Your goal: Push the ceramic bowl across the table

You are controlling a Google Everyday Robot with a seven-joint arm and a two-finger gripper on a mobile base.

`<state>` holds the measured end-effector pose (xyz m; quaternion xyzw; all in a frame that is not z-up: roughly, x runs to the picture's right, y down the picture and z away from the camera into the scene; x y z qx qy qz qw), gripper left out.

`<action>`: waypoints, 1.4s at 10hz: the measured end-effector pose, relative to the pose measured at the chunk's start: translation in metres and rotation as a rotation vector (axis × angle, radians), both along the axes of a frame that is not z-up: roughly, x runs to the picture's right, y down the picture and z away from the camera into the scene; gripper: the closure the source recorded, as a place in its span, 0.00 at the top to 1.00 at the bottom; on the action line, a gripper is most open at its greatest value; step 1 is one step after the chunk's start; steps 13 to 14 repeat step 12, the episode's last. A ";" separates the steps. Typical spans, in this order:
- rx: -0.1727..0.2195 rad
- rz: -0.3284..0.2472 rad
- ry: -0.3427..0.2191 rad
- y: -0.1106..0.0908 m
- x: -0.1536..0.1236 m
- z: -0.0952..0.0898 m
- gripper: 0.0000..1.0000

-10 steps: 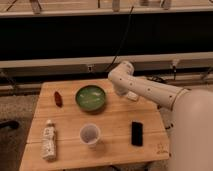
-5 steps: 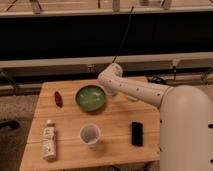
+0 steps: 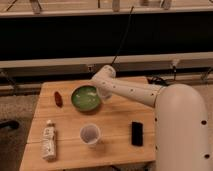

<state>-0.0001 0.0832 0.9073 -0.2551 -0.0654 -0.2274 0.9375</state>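
Observation:
The green ceramic bowl [image 3: 85,98], with a paler glossy inside, sits on the far middle of the light wooden table [image 3: 115,120]. My white arm reaches in from the right. My gripper [image 3: 103,93] hangs below the wrist at the bowl's right rim, against it or very close to it. The wrist hides most of the gripper.
A small translucent cup [image 3: 90,135] stands in front of the bowl. A black flat object [image 3: 136,133] lies to the right of the cup. A white bottle [image 3: 48,140] lies at the front left. A small red object [image 3: 58,98] lies left of the bowl.
My arm has swung left, bringing the gripper from the right of the bowl up to its right rim. The bowl appears to have shifted slightly left.

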 end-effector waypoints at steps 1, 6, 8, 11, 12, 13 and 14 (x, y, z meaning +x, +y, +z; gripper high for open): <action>-0.004 -0.016 -0.013 0.001 -0.003 -0.001 0.01; -0.011 -0.105 -0.100 0.002 -0.052 -0.015 0.01; -0.011 -0.143 -0.127 0.003 -0.057 -0.019 0.01; -0.006 -0.196 -0.187 0.004 -0.083 -0.025 0.01; -0.004 -0.206 -0.193 0.004 -0.083 -0.026 0.01; -0.004 -0.206 -0.193 0.004 -0.083 -0.026 0.01; -0.004 -0.206 -0.193 0.004 -0.083 -0.026 0.01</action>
